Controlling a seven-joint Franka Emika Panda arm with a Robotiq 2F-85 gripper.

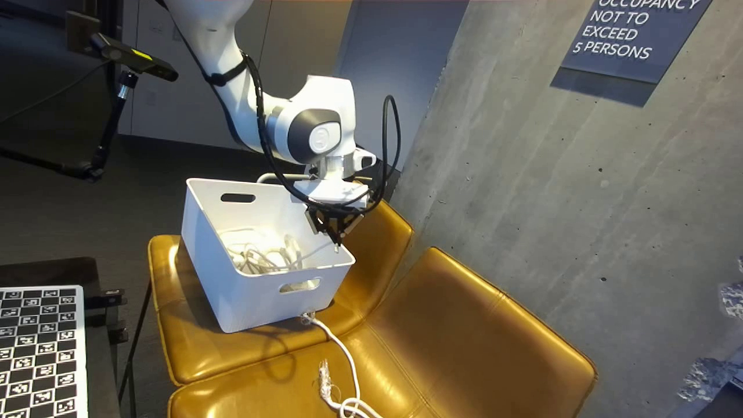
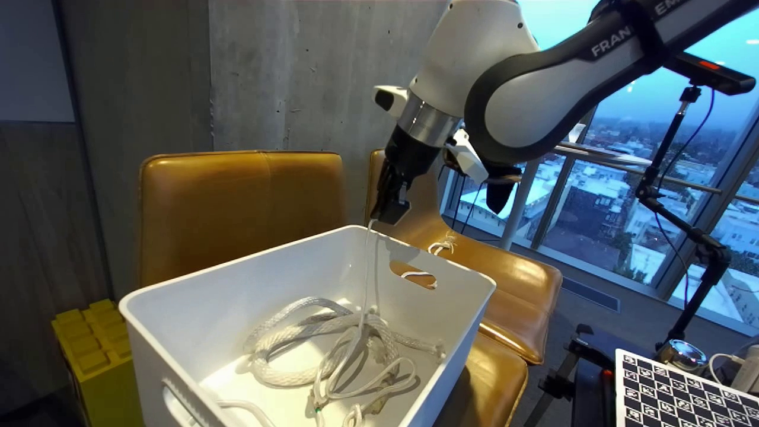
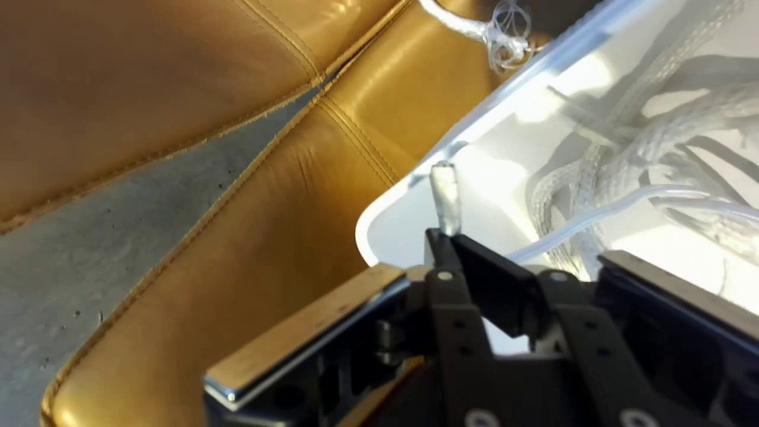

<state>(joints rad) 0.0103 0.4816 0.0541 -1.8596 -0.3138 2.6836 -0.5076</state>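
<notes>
Thin white cord [image 2: 366,273]: clamped near one end in the end effector [image 3: 450,238], jaws pressed together on it; short stub [image 3: 446,196] poking out beyond the jaws in the wrist view. Hangs nearly straight from there into the white plastic storage bin [image 1: 249,307], probably drawn straight by own weight. Held above the bin near a corner, likely to contain slack within the walls. Pinched close to the tip, likely for a free end away from other strands.

Inside bin: thick braided rope [image 2: 284,378] coiled loosely on the bottom, apparently with more of the same cord over and beside it; seemingly heaped, not sorted. Cannot tell how far interlocked. Bin upright on a tan leather-look chair [image 1: 186,339], presumably for height and easy reach through the open top.

Outside: white rope [image 1: 354,371] with frayed ends, lying across this chair and the adjoining one, one end just beside the bin; reason for that spot unclear. Background: ChArUco board [image 1: 40,354], likely for camera calibration; camera [image 1: 133,56] on a jointed stand [image 1: 110,125], likely mounted high for looking down at the bin.
</notes>
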